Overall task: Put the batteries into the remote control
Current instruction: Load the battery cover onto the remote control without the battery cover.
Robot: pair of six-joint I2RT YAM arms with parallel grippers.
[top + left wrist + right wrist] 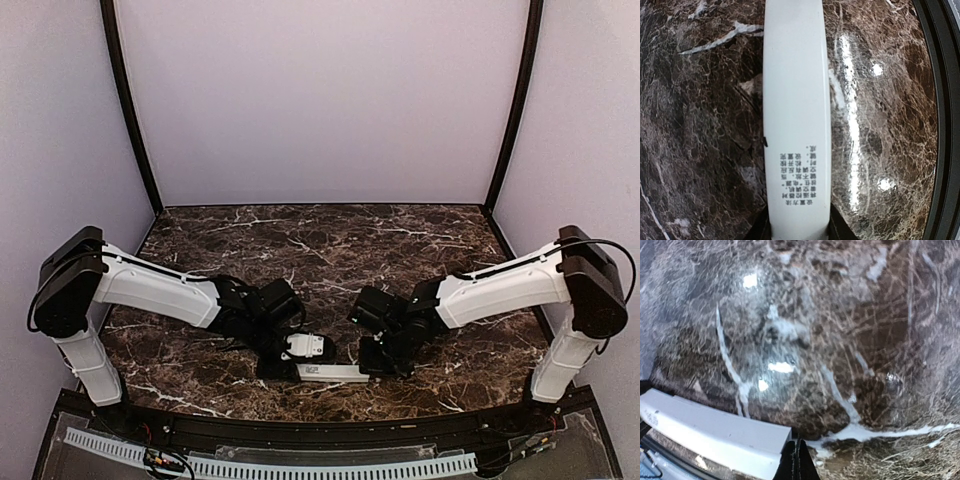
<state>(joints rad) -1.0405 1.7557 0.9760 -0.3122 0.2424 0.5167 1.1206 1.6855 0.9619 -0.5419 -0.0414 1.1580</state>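
The remote control (335,373) is lying lengthwise out from the left hand (799,231) straddling its end, grip unclear; the closed right hand (797,461) is sitting at the far end.

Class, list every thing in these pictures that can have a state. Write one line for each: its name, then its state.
remote control: lying flat on the table, printed side up, battery slot not visible.
left hand: shut on one end of the remote control, a finger on each long side.
right hand: shut, holding nothing, tips beside the remote control's other end.
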